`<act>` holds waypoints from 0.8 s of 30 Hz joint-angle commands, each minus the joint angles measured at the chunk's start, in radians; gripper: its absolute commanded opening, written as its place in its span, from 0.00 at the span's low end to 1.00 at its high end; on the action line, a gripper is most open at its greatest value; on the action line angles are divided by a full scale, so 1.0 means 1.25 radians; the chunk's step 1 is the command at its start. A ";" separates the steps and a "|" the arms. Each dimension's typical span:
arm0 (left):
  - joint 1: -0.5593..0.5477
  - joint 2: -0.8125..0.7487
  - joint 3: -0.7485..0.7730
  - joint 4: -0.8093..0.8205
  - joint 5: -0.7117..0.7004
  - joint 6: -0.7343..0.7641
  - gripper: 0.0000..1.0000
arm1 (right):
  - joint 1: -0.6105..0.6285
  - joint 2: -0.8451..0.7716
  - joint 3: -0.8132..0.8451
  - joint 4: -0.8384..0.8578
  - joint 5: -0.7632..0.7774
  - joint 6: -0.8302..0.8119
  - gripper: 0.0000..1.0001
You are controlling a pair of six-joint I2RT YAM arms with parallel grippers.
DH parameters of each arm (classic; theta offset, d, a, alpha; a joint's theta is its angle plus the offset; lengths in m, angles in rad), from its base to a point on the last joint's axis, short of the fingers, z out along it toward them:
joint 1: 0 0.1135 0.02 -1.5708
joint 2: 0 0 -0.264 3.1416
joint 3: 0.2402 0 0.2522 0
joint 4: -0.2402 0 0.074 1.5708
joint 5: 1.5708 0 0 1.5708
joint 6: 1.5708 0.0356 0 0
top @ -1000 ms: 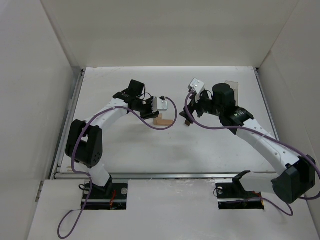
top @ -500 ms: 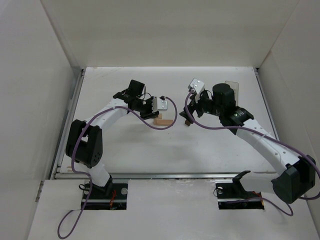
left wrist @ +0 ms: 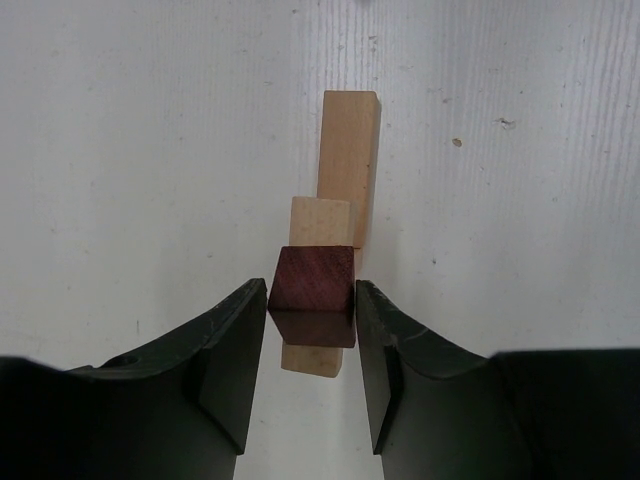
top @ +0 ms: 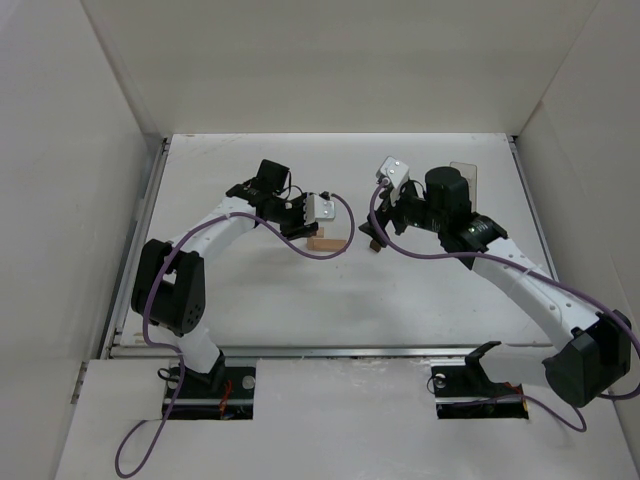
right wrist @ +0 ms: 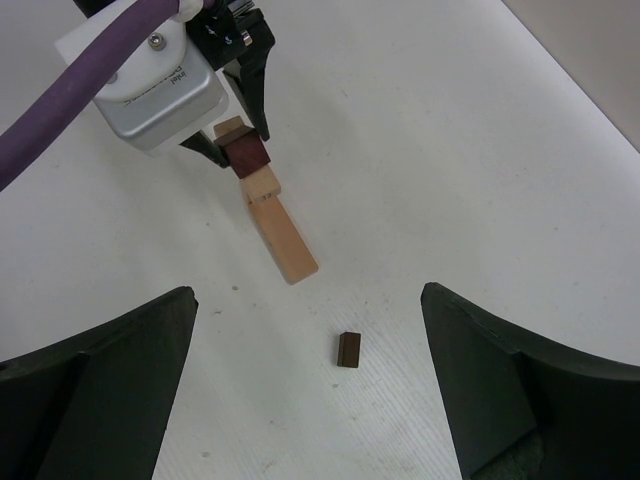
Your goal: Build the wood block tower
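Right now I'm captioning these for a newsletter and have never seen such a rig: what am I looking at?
Two white robot arms are bolted at a white table's near edge. One picture looks down from overhead; the others come from a camera on each wrist. The left arm's fingers grip a dark reddish-brown wooden cube above a short tan wooden block, beside a long tan wooden bar. The right arm's fingers hang open and empty over a small dark brown block.
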State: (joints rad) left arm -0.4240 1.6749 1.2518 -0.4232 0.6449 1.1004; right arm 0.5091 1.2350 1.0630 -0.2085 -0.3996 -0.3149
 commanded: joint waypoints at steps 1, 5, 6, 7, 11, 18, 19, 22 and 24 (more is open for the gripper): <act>-0.002 0.001 0.006 -0.004 0.009 0.000 0.38 | -0.006 -0.003 0.012 0.037 -0.012 0.002 1.00; -0.002 0.001 0.006 -0.004 0.009 0.000 0.41 | -0.006 -0.003 0.012 0.037 -0.012 0.002 1.00; -0.002 0.001 0.006 -0.004 0.009 0.000 0.41 | -0.006 -0.003 0.012 0.037 -0.012 0.002 1.00; -0.002 0.001 0.006 -0.004 0.009 0.000 0.41 | -0.006 -0.003 0.012 0.037 -0.012 0.002 1.00; -0.002 0.001 0.006 -0.004 0.009 0.000 0.42 | -0.006 -0.003 0.012 0.037 -0.012 0.002 1.00; -0.002 0.001 0.006 0.004 -0.007 0.000 0.42 | -0.006 -0.003 0.012 0.037 -0.012 0.002 1.00; -0.002 0.001 0.006 0.004 -0.007 -0.008 0.42 | -0.006 -0.003 0.012 0.037 -0.012 0.002 1.00; -0.002 0.001 0.006 0.004 -0.007 -0.008 0.42 | -0.006 -0.003 0.012 0.037 -0.012 0.002 1.00; -0.002 0.001 0.013 0.004 -0.007 -0.008 0.42 | -0.006 -0.003 0.012 0.037 -0.012 0.002 1.00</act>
State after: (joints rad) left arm -0.4240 1.6749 1.2518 -0.4225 0.6266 1.0954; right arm 0.5091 1.2350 1.0630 -0.2085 -0.3996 -0.3149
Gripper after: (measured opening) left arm 0.415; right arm 0.998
